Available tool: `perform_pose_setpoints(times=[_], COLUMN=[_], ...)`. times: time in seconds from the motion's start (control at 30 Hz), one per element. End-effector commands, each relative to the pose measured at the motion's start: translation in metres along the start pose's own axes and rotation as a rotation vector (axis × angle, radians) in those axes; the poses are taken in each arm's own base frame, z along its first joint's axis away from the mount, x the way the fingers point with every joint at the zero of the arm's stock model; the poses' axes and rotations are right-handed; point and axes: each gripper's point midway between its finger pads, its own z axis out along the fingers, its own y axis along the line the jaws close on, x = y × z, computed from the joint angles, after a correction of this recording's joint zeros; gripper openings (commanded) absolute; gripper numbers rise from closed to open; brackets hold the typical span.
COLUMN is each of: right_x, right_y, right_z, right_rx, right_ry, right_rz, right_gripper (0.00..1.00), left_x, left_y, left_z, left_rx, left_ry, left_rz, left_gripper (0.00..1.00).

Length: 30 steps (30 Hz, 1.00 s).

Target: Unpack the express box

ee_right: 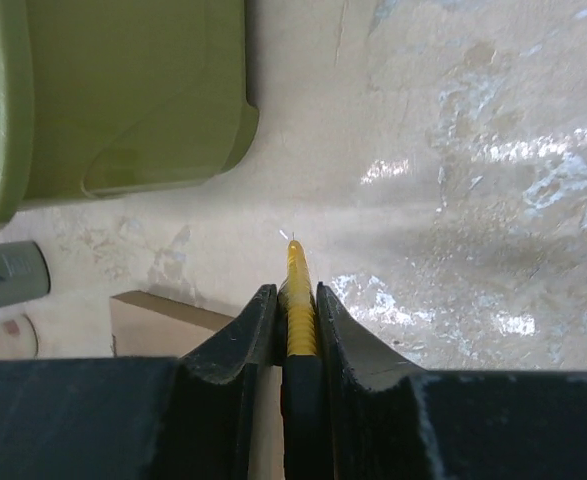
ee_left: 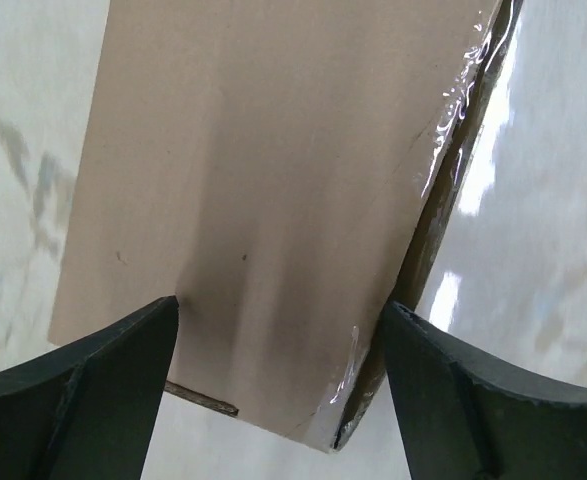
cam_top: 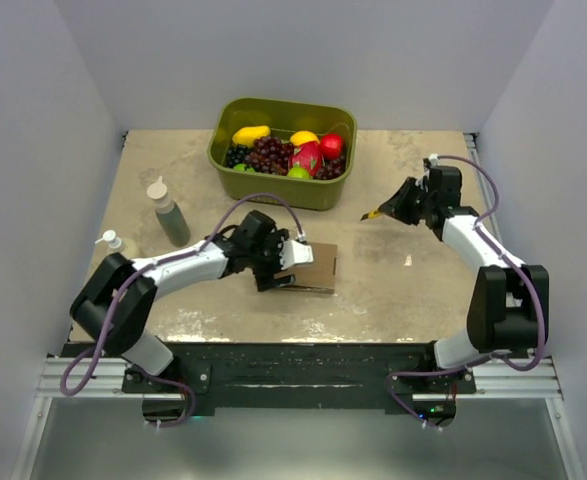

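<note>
Left gripper [ee_left: 280, 303] is sitting wide open, straddling the flat brown cardboard express box [cam_top: 313, 268] at mid-table, probably steadying it. Right gripper [cam_top: 401, 203] is clamping a slim yellow cutter [ee_right: 298, 300], tip pointing boxward, likely for slitting the clear tape [ee_left: 461, 112].

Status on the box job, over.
Left gripper open, straddling express box. Right gripper shut on yellow tool, apart from box. Box closed, taped edge. Nothing blocking it.
</note>
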Motion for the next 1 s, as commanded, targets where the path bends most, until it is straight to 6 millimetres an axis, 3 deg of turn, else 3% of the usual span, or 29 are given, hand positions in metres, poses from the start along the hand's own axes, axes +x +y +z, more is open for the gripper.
perform_pose_setpoints(times=[0.0, 0.03, 0.07, 0.1, 0.17, 0.23, 0.37, 0.5, 0.67, 0.73, 0.97], right_x=[0.004, 0.006, 0.010, 0.011, 0.014, 0.018, 0.027, 0.031, 0.038, 0.045, 0.057], right_y=[0.012, 0.011, 0.008, 0.008, 0.008, 0.015, 0.014, 0.020, 0.010, 0.020, 0.015], right_z=[-0.006, -0.008, -0.010, -0.016, -0.022, -0.028, -0.025, -0.013, 0.005, 0.004, 0.012], right_rx=[-0.086, -0.084, -0.074, -0.071, -0.074, -0.113, -0.118, -0.155, -0.065, -0.100, -0.015], right_ry=[-0.013, -0.010, -0.005, -0.007, -0.010, 0.003, 0.024, 0.069, 0.146, 0.207, 0.334], right_rz=[-0.034, -0.044, -0.048, -0.060, -0.091, -0.116, -0.117, -0.045, 0.176, 0.240, 0.380], right_gripper=[0.00, 0.00, 0.00, 0.00, 0.00, 0.00, 0.00, 0.00, 0.00, 0.00, 0.00], left_x=[-0.018, -0.026, -0.054, -0.056, -0.082, -0.094, -0.098, -0.082, -0.034, -0.022, -0.012], left_y=[0.013, 0.017, 0.032, 0.026, 0.039, 0.042, 0.032, 0.044, 0.057, 0.058, 0.053], left_z=[-0.027, -0.028, -0.035, -0.028, -0.032, -0.029, -0.027, -0.025, -0.006, -0.004, 0.003], left_rx=[-0.012, -0.007, -0.024, 0.033, 0.032, 0.046, 0.103, 0.018, -0.071, -0.083, -0.075], left_ry=[-0.080, -0.091, -0.138, -0.129, -0.169, -0.192, -0.210, -0.154, -0.052, -0.041, -0.027], left_rz=[0.094, 0.065, 0.053, -0.016, -0.063, -0.131, -0.152, -0.182, -0.350, -0.380, -0.359], left_gripper=[0.87, 0.87, 0.87, 0.87, 0.87, 0.87, 0.87, 0.89, 0.88, 0.87, 0.85])
